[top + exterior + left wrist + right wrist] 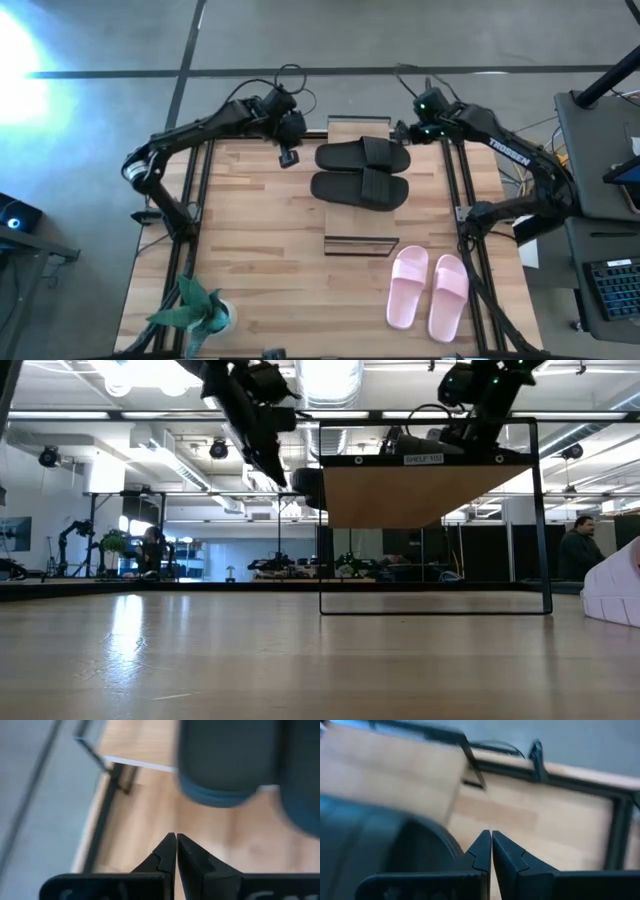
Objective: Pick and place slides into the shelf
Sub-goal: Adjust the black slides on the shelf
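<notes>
Both black slides (pixel 361 172) are sitting near the table's far edge, the pink slides (pixel 428 290) near the front right corner. The left gripper (pixel 176 851) and right gripper (pixel 491 847) are hanging pinched together, holding nothing.

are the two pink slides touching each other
Cannot tell. In the high view the pink slides lie side by side near the table's front right, but any gap between them isn't plain.

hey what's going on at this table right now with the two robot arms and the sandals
Nothing is being held at the moment. The left tool and the right tool are both shut and empty, flanking the black slides at the far end of the table. The pink slides lie at the near right corner. The shelf sits at the far end of the table with the black slides on it.
</notes>
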`<state>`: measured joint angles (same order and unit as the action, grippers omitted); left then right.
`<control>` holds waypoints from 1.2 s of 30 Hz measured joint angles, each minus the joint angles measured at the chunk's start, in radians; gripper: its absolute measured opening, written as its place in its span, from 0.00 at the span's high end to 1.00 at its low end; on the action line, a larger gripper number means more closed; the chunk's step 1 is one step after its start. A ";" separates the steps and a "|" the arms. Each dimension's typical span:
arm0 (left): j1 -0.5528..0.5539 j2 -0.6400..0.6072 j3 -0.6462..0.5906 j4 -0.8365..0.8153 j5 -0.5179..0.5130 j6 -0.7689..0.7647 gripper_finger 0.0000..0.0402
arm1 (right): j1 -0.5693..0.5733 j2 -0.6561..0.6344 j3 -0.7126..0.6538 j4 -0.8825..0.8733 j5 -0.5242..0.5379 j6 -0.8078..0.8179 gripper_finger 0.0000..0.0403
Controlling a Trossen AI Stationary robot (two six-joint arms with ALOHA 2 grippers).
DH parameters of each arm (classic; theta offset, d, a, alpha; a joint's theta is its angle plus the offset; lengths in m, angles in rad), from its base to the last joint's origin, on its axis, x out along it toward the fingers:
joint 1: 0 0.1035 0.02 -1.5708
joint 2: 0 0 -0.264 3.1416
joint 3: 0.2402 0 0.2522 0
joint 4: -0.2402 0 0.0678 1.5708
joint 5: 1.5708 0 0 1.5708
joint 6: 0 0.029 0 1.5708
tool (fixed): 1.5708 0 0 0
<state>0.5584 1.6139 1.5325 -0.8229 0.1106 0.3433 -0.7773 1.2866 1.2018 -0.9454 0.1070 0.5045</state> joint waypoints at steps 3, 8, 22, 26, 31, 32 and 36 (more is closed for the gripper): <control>-0.040 -0.032 -0.003 -0.038 0.047 -0.050 1.00 | 0.001 -0.023 -0.010 -0.098 -0.001 0.000 0.98; -0.140 -0.050 -0.004 -0.035 0.052 -0.082 1.00 | 0.007 -0.055 -0.048 -0.205 -0.001 0.001 0.98; -0.254 -0.042 -0.064 -0.130 -0.060 -0.202 1.00 | 0.008 -0.087 -0.122 -0.171 -0.063 0.003 0.98; -0.281 -0.039 -0.069 -0.109 -0.059 -0.211 1.00 | 0.008 -0.087 -0.115 -0.160 -0.066 -0.005 0.98; -0.317 -0.031 -0.069 -0.015 -0.045 -0.242 1.00 | 0.008 -0.087 -0.114 -0.159 -0.092 -0.009 0.98; -0.322 -0.031 -0.069 -0.006 -0.045 -0.242 1.00 | 0.008 -0.087 -0.114 -0.158 -0.093 -0.009 0.98; -0.331 -0.031 -0.072 0.003 -0.045 -0.259 1.00 | 0.008 -0.087 -0.114 -0.152 -0.116 -0.011 0.98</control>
<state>0.2276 1.5829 1.4607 -0.8194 0.0658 0.0840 -0.7696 1.1999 1.0874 -1.0970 -0.0087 0.4931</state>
